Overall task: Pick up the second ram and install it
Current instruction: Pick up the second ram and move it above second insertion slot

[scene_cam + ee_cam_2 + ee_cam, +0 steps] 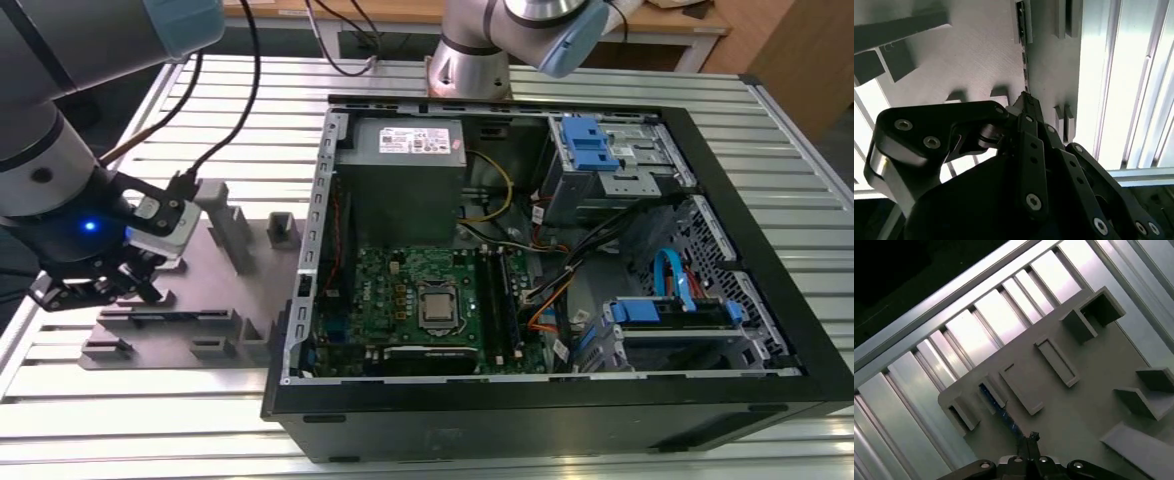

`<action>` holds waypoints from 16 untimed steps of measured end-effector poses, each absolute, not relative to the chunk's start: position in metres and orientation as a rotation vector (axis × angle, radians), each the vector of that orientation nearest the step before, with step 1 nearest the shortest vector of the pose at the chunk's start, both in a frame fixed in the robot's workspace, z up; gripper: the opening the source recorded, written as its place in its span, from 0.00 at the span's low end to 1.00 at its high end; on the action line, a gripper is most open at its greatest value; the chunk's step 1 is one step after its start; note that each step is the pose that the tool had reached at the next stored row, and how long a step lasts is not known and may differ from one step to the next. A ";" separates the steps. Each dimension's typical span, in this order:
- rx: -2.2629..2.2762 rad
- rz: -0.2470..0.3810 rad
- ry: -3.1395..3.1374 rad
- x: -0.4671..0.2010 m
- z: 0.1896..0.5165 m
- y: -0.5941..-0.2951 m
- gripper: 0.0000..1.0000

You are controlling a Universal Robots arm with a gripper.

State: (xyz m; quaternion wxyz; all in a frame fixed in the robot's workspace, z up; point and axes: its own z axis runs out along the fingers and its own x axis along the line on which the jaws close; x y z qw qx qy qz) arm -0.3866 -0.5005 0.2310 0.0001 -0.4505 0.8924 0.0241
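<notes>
Pincer (1026,102) is drawn shut and sits right at the middle of the second ram (1023,25). The ram stands on edge in a slot of the grey tray (979,55). Likely light, stiff, thin and fragile, so best held by its edges, not its chips. In the exterior view the tray sits on the slatted counter (400,455), at 9 o'clock from the open case (721,400).

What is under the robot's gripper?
The grey tray, with the second ram standing on edge in it. The gripper covers the middle of the ram.
</notes>
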 end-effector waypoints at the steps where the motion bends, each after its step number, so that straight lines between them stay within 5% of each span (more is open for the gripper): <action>1: -1.436 0.076 2.793 -0.387 0.231 -0.500 0.07; 16: -1.765 0.075 2.605 -0.387 0.231 -0.500 0.07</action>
